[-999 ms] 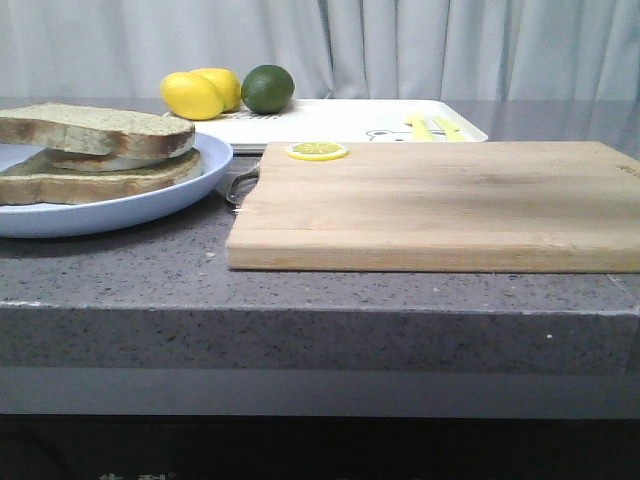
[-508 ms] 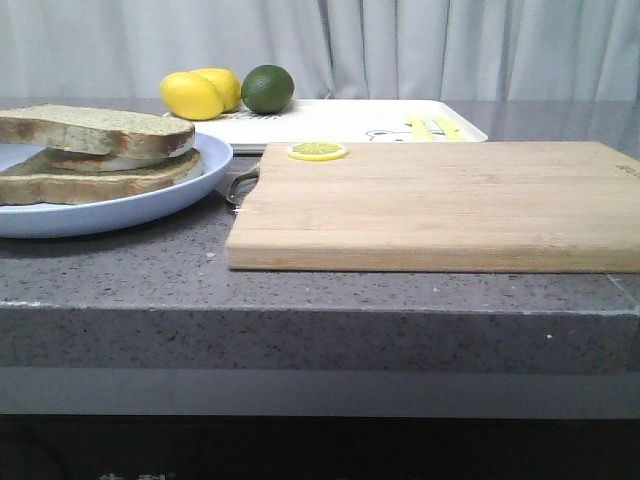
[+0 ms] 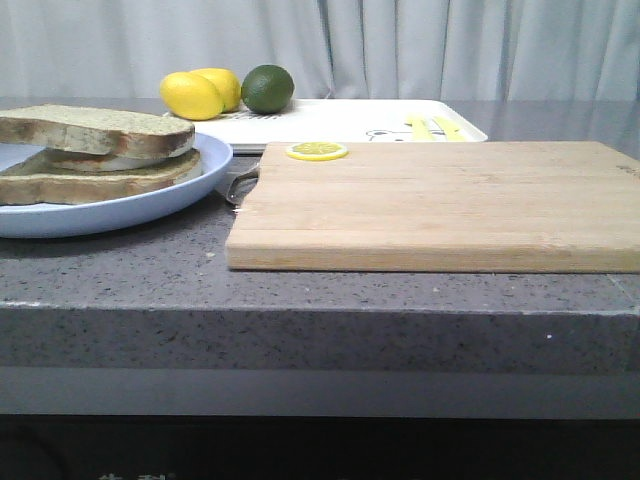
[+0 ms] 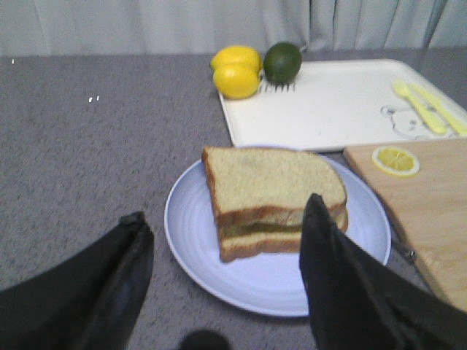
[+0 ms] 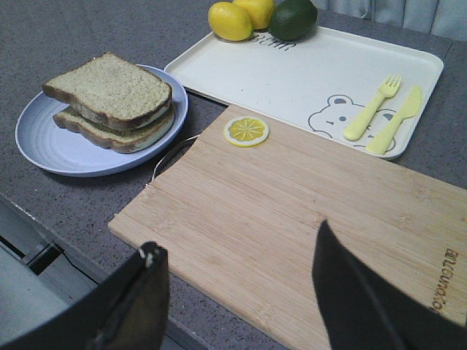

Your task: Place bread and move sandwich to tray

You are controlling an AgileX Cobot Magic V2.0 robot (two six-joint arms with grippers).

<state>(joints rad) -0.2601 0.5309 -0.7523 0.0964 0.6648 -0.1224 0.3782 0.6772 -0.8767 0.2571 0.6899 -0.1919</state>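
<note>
The sandwich (image 4: 273, 200), stacked on the plate (image 4: 190, 233) near the table's left edge, is judged soft and best pinched by its crusts; both jaws are spread, empty

Plate (image 3: 150, 205) left — board (image 3: 440, 205) right, tray (image 3: 340, 120) behind.

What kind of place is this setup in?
Probably a mock kitchen counter for food prep: a grey speckled countertop carries a wooden cutting board, a pale blue plate holding a sandwich, and a white tray with a yellow toy fork, backed by a curtain.
</note>
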